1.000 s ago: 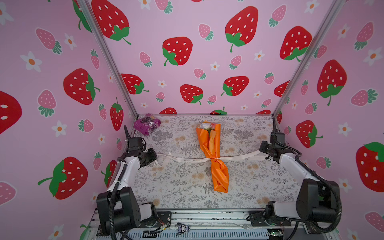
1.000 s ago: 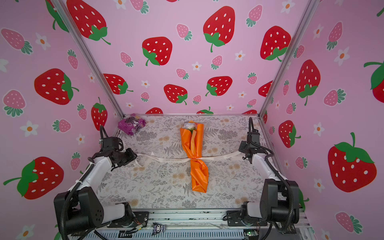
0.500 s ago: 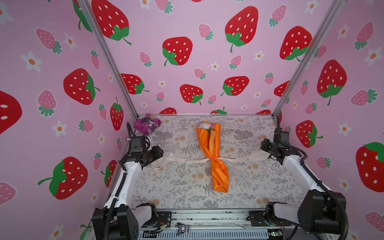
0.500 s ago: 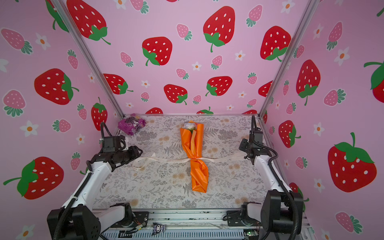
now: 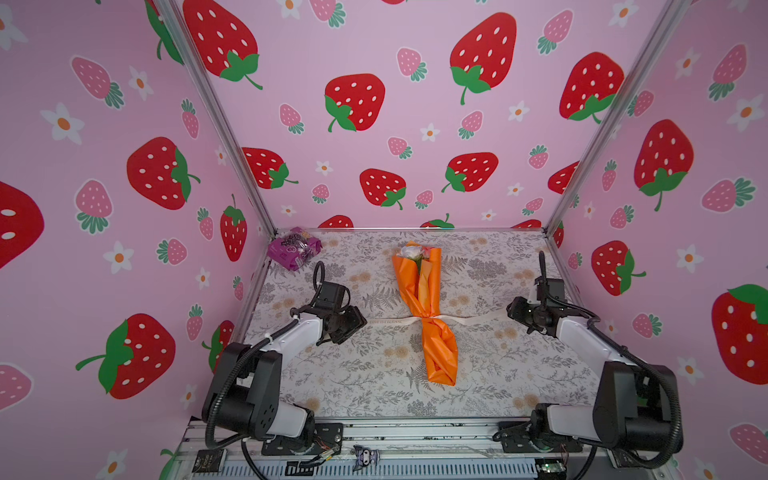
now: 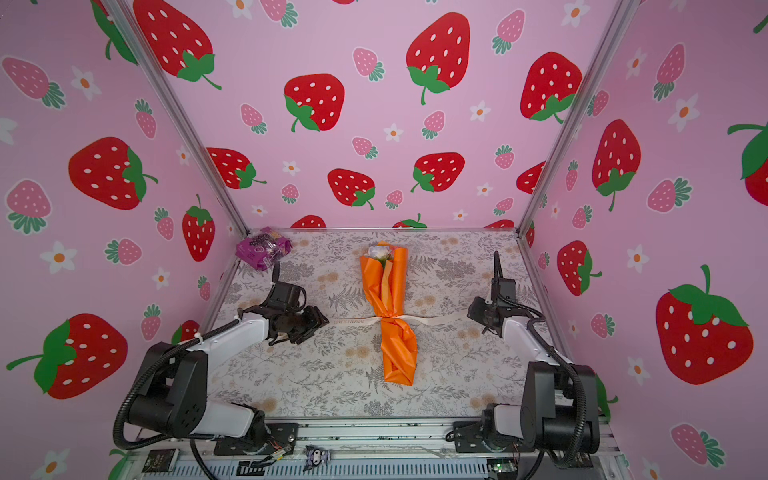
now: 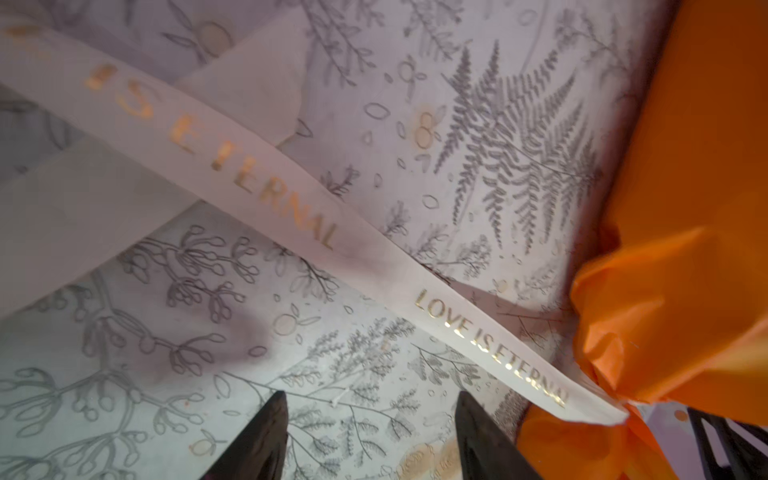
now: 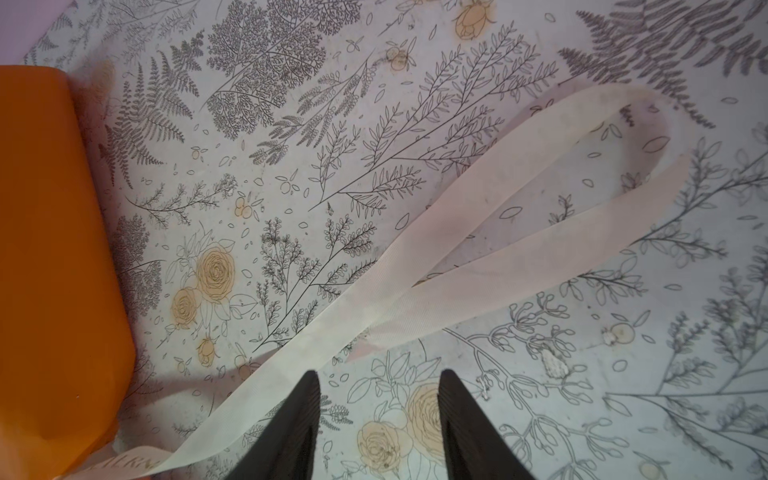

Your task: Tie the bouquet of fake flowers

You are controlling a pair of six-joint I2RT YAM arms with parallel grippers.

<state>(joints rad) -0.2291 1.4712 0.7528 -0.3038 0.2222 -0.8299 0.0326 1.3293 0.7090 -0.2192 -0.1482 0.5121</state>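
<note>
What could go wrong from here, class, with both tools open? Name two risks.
1. Neither the left tool nor the right tool holds the ribbon, so the tie around the bouquet may slacken.
2. The ribbon end by the right tool lies doubled in a loop; a grasp may catch both layers.

A crinkly purple foil packet (image 5: 294,248) lies at the 11 o'clock corner of a white tablecloth printed with grey ferns and tan roses (image 5: 357,374), pink strawberry-patterned walls (image 5: 395,83) stand from 9 round to 3 o'clock, and a small cartoon-figure charm (image 5: 365,458) sits at 6 o'clock.
</note>
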